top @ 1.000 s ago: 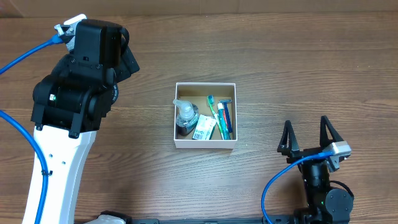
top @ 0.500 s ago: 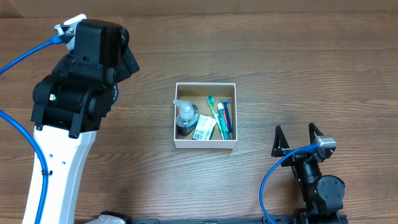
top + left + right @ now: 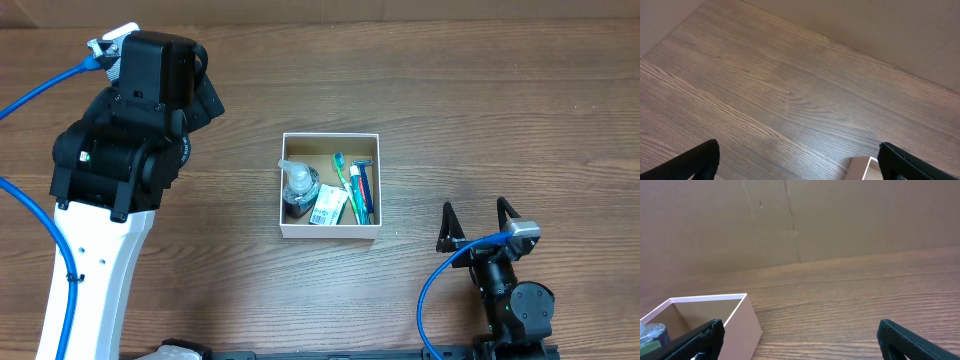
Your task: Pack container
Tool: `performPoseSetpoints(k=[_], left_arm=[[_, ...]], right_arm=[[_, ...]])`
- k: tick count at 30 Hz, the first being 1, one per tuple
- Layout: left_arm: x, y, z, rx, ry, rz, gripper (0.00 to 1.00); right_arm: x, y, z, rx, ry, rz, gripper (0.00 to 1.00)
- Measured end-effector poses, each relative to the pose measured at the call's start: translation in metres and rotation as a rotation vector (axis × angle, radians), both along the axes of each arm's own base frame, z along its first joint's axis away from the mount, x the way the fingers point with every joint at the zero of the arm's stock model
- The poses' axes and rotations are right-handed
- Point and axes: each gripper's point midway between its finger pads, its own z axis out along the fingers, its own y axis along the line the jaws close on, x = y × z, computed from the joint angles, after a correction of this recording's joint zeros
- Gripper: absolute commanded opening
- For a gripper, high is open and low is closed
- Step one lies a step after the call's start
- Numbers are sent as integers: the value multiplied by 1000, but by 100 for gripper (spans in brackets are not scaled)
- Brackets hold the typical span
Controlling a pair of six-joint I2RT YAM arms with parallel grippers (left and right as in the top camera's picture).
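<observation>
While the left arm (image 3: 120, 160) stands tall over the far left of the wooden table (image 3: 450, 90), a blue cable (image 3: 30, 98) looping off its upper end, its wrist camera shows the left gripper (image 3: 800, 164) with both black fingertips (image 3: 702, 159) spread wide to the bottom corners of the view and nothing between them. Below them lies only bare wood grain, with one white corner of the container (image 3: 863, 167) peeking in at the lower right.

Near the middle of the table sits the container (image 3: 330, 231) — a small square cardboard box, white outside and brown inside, open at the top and well apart from both arms. Inside it, on the left, is a small clear pump bottle (image 3: 298, 190) with dark contents; beside that lies a small white-and-green packet (image 3: 327, 208). Along the right side lie a green toothbrush (image 3: 341, 168), a white-and-green tube (image 3: 355, 192) and a blue razor (image 3: 366, 190), packed close together lengthwise.

To the right and nearer the front edge, the right gripper (image 3: 475, 208) hangs low over the wood with its two dark fingers parted and empty, its own blue cable (image 3: 435, 290) curling behind it. From its wrist camera the container (image 3: 715, 312) is at the lower left, the cap of the bottle just visible inside, and a brown cardboard wall (image 3: 840, 220) rises behind the table.
</observation>
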Motion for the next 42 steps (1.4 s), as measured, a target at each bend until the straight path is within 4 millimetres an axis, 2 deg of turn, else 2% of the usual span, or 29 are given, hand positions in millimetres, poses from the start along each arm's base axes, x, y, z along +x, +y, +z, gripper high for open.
performPoseSetpoints(k=[20,23,25,27,30,32,35,36,37,39,42], left_arm=[[0,0,0,0,-1,0,100],[-5,1,6,-5,-20,0,100],[-17,5,20,-16,-59,0,100],[-44,12,37,-28,-104,0,100],[-105,27,63,-56,-182,-7,100],[-156,38,79,-88,-268,-19,100],[-224,54,90,-131,-390,-35,100],[-261,63,93,-154,-465,-41,100],[-275,66,92,-160,-487,-43,100],[-305,73,77,-167,-493,-48,100],[-338,80,61,-186,-530,-45,100]], right_arm=[[0,0,0,-2,0,0,100],[0,0,0,-2,0,0,100],[0,0,0,-2,0,0,100],[0,0,0,-2,0,-1,100],[0,0,0,-2,0,-1,100],[0,0,0,-2,0,-1,100],[0,0,0,-2,0,-1,100],[0,0,0,-2,-1,0,100],[0,0,0,-2,1,-1,100],[0,0,0,-2,0,0,100],[0,0,0,-2,0,0,100]])
